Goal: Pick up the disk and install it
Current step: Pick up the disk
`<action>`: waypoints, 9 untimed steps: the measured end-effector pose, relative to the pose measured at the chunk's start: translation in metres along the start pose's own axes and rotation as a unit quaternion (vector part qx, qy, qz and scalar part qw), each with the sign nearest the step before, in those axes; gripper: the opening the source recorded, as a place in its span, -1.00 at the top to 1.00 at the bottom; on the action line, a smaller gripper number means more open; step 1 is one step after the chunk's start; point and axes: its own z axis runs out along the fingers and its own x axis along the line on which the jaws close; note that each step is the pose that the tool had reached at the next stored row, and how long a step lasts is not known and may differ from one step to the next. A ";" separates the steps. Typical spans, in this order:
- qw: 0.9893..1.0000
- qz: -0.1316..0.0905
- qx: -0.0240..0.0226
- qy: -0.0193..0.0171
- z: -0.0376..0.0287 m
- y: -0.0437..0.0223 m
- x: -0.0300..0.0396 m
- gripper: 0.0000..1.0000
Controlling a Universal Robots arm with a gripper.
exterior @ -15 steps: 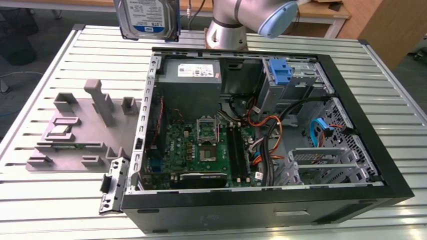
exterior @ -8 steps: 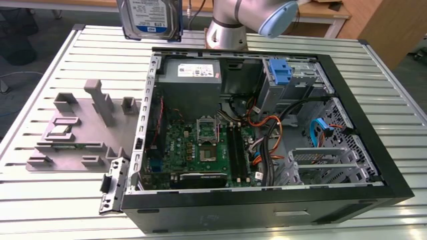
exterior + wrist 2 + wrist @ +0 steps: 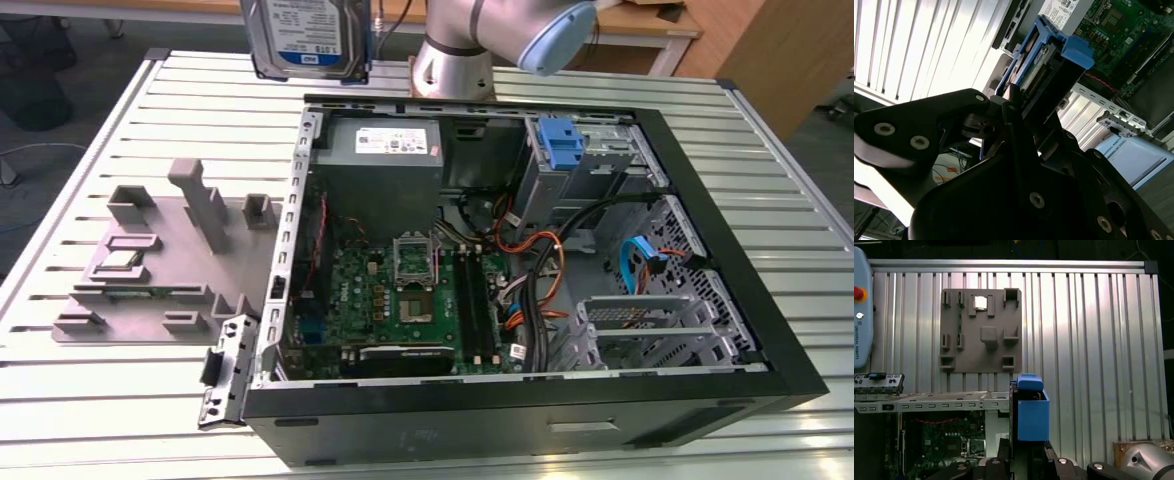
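- Since the gripper (image 3: 1028, 96) is clamped on the disk (image 3: 1040, 70) and holds it clear of every surface, I judge the pick-up done and the install not yet made.
- Gripper: matte black fingers with bright screw heads, closed narrow on the disk's edges.
- Disk: flat silver slab with a white-and-blue label, glossy blue plastic carrier round its rim and a connector strip along one end. It hangs on edge outside the computer case (image 3: 534, 405), raised just beyond the case wall at the power-supply end.
- Case: black sheet-metal tower lying on its side with the panel off. Inside are a green motherboard (image 3: 400, 290), a dull grey power supply box (image 3: 387, 150), loose coloured cables and perforated steel bays. A bare blue bracket (image 3: 561, 145) sits in the bay beside the power supply.
- Beside the case, away from the bays: a grey moulded fixture plate (image 3: 147, 270) with blocky posts and pockets.
- Under the case: a ribbed aluminium table (image 3: 107, 400), bright and grooved.
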 end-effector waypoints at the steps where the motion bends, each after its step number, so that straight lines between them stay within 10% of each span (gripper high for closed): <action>1: 1.000 0.000 0.000 0.000 0.0000 -0.0008 0.0000 0.30; 9: 1.000 0.000 0.000 0.000 -0.0004 -0.0059 -0.0002 0.30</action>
